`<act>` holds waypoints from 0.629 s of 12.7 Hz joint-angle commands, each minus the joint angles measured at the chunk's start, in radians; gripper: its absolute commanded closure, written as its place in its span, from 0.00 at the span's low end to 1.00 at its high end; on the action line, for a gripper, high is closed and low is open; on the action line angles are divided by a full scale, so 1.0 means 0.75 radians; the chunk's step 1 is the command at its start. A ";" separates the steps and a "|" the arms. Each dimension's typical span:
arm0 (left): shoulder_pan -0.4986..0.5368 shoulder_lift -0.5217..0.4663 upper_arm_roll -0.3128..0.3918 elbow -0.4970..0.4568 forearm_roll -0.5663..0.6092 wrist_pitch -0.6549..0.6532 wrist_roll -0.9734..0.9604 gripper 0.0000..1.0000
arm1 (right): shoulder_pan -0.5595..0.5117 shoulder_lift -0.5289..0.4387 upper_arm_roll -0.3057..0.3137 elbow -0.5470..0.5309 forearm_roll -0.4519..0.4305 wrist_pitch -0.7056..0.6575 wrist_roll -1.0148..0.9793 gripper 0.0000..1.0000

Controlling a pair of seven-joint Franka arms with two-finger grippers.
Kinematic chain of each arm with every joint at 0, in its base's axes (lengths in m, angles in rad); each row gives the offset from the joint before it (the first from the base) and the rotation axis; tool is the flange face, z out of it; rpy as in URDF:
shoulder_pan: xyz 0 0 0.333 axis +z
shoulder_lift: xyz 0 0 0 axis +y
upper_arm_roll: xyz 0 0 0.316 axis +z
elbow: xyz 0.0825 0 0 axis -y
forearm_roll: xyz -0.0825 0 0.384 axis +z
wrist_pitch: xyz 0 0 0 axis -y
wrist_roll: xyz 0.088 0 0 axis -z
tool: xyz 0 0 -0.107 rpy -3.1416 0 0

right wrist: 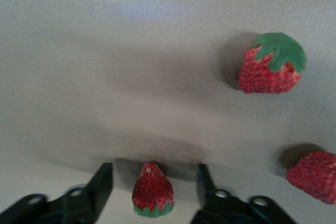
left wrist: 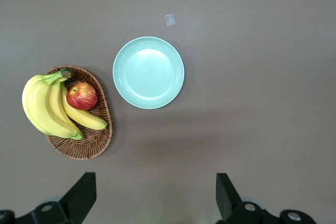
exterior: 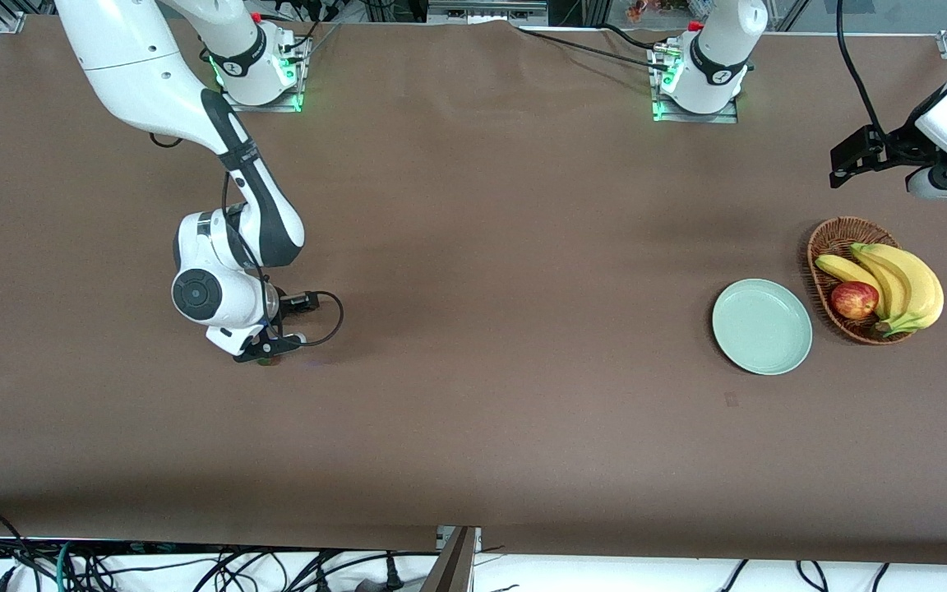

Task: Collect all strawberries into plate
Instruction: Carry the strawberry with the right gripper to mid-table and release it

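Three strawberries lie on the brown table at the right arm's end. My right gripper [exterior: 268, 355] [right wrist: 153, 171] is down at the table, open, with one strawberry [right wrist: 153, 191] between its fingers, untouched by either one. Two more strawberries [right wrist: 270, 65] [right wrist: 314, 175] lie close by. In the front view the gripper hides all three. The mint-green plate [exterior: 761, 326] [left wrist: 148, 72] lies empty toward the left arm's end. My left gripper [left wrist: 155, 179] is open and empty, and waits high over the table near the plate and basket.
A wicker basket [exterior: 831, 238] [left wrist: 89, 142] with bananas [exterior: 901, 284] and a red-yellow apple [exterior: 854, 299] stands beside the plate, toward the left arm's end. A small pale tag [left wrist: 170, 20] lies on the table near the plate.
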 commanded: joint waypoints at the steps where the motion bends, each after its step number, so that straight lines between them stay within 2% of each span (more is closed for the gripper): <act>1: 0.005 0.000 -0.004 0.024 -0.024 -0.025 0.002 0.00 | -0.006 -0.060 0.004 -0.064 -0.002 -0.003 -0.024 0.74; 3: 0.005 0.000 -0.004 0.024 -0.024 -0.025 0.002 0.00 | -0.006 -0.064 0.004 -0.062 0.000 -0.014 -0.018 0.98; 6: 0.005 0.002 -0.004 0.024 -0.024 -0.025 0.002 0.00 | 0.000 -0.066 0.012 -0.034 0.008 -0.012 0.000 1.00; 8: 0.005 0.000 -0.004 0.024 -0.024 -0.025 0.002 0.00 | 0.055 -0.058 0.032 0.052 0.020 -0.012 0.075 1.00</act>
